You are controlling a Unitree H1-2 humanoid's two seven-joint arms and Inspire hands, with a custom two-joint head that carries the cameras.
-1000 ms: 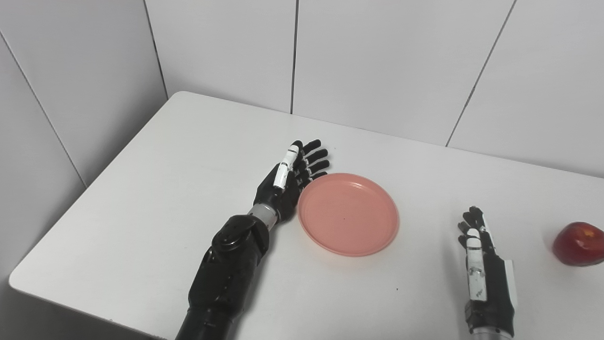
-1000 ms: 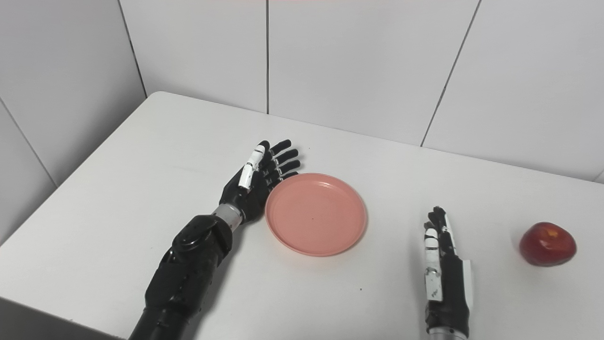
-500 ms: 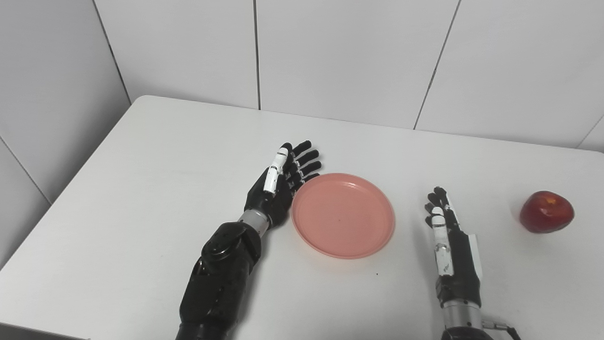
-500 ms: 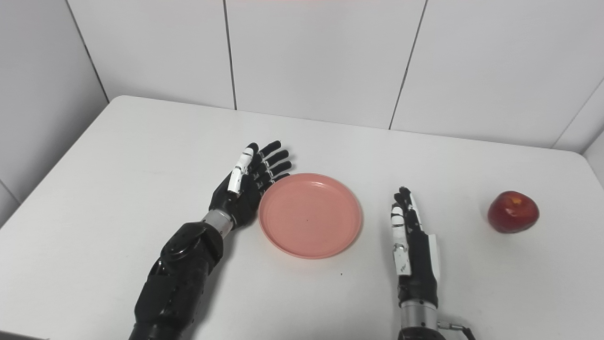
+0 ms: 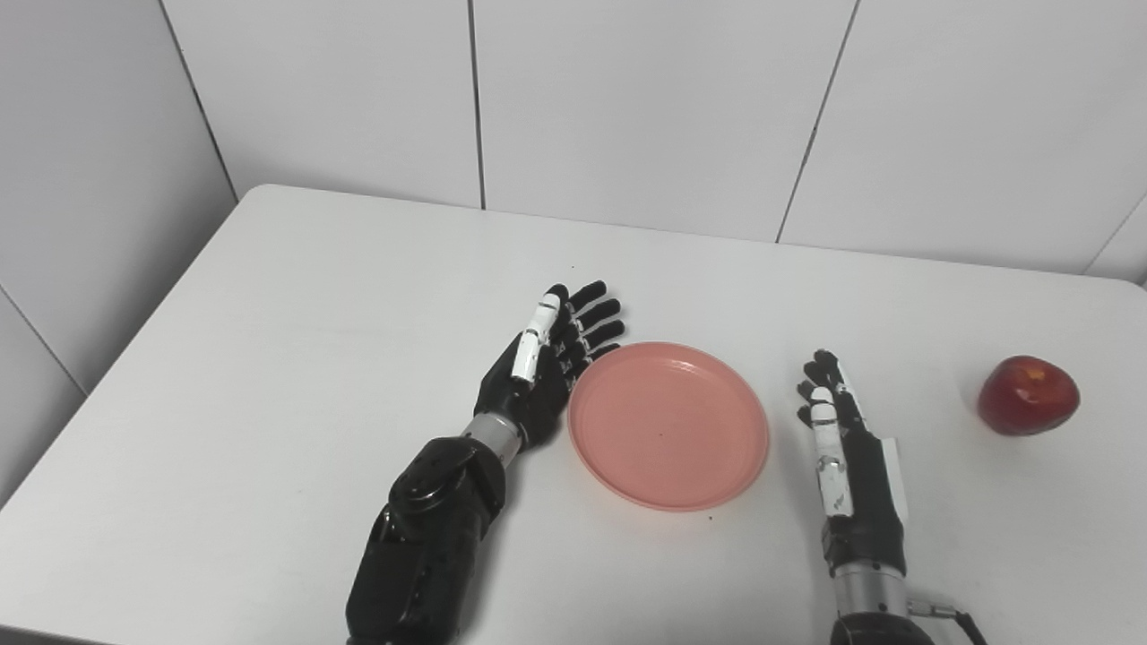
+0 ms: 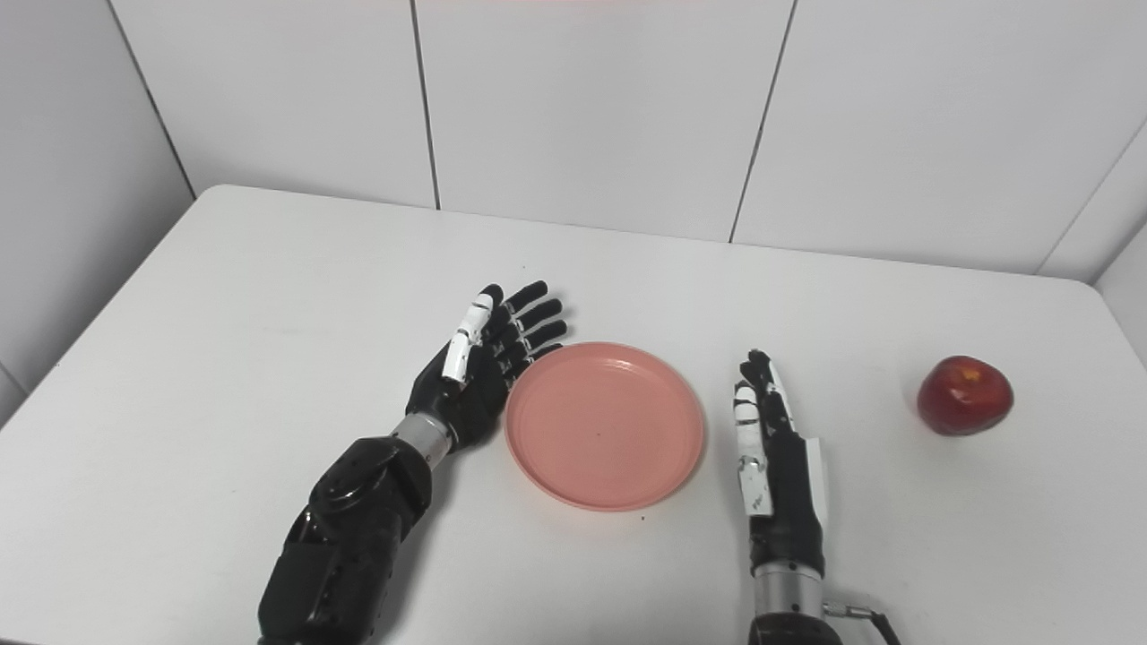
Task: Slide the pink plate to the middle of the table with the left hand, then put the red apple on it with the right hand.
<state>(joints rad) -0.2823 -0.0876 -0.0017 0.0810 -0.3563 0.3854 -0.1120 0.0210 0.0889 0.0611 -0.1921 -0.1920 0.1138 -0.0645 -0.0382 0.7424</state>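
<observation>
Writing: no brand, label or lettering can be read on any thing in either view.
View difference: the right eye view shows the table's right edge and a strip of side wall beyond the red apple; the left eye view cuts off just past the apple and shows more of the left wall.
Pink plate (image 5: 668,425): round, shallow, salmon-pink with a raised rim and a tiny dark speck near its centre; it lies flat near the middle of the white table (image 5: 296,322), nothing on it.
Red apple (image 6: 965,396): dark red with a yellowish patch around the stem hollow; it sits on the table near the right edge, well apart from the plate.
Left hand (image 5: 542,367): fingers straight and spread, holding nothing, its palm edge against the plate's left rim.
Right hand (image 6: 775,457): fingers straight and close together, holding nothing, resting just beside the plate's right rim, between plate and apple.
</observation>
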